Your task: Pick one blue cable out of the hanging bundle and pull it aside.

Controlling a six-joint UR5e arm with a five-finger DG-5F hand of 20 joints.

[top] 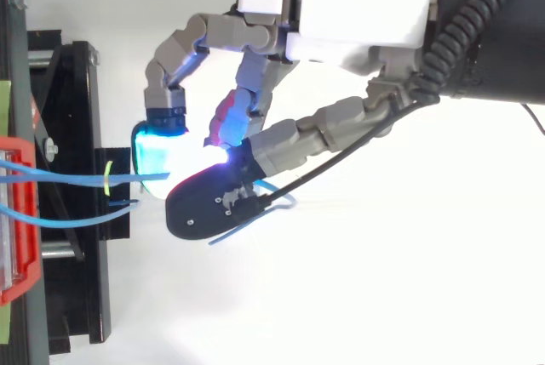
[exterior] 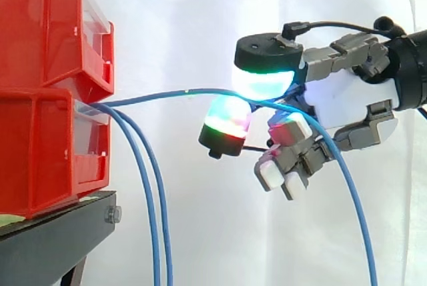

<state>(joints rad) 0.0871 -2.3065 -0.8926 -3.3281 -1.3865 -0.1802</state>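
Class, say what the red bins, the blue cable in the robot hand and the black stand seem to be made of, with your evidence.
Red bins: likely moulded plastic, glossy, with ribbed walls. Blue cable: smooth, plastic-looking sheath that bends in soft curves; its core is unseen. Black stand: probably painted metal, matte, with flat edges and a bolt head.

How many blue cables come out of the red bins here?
3. Two hanging cables drop beside the red bins; the third cable runs across into the hand's pinch, then drops. Others may be hidden.
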